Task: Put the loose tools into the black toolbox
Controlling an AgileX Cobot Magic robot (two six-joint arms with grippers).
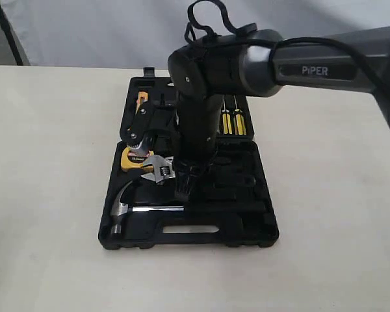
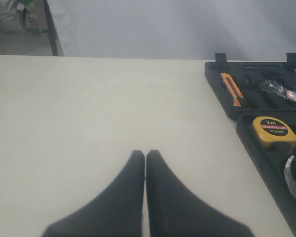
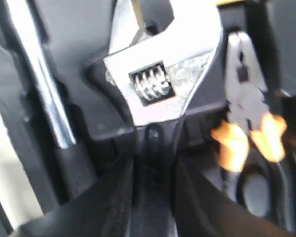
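The black toolbox (image 1: 247, 214) lies open on the table. My right gripper (image 1: 182, 190) reaches down into its near half and is shut on the black handle of the adjustable wrench (image 1: 160, 170). In the right wrist view the wrench (image 3: 163, 74) sticks out past the right gripper (image 3: 155, 197), its handle pinched between both fingers. The claw hammer (image 1: 127, 205) lies in the toolbox's near-left recess; its steel shaft (image 3: 39, 84) runs beside the wrench. My left gripper (image 2: 145, 155) is shut and empty over bare table, left of the toolbox (image 2: 246, 123).
A yellow tape measure (image 1: 135, 159) sits in the case just behind the wrench head. Orange-handled pliers (image 3: 246, 138) lie beside the wrench. Yellow-handled screwdrivers (image 1: 233, 122) and an orange knife (image 1: 141, 101) fill the far half. Cream table (image 1: 45, 195) surrounds the case.
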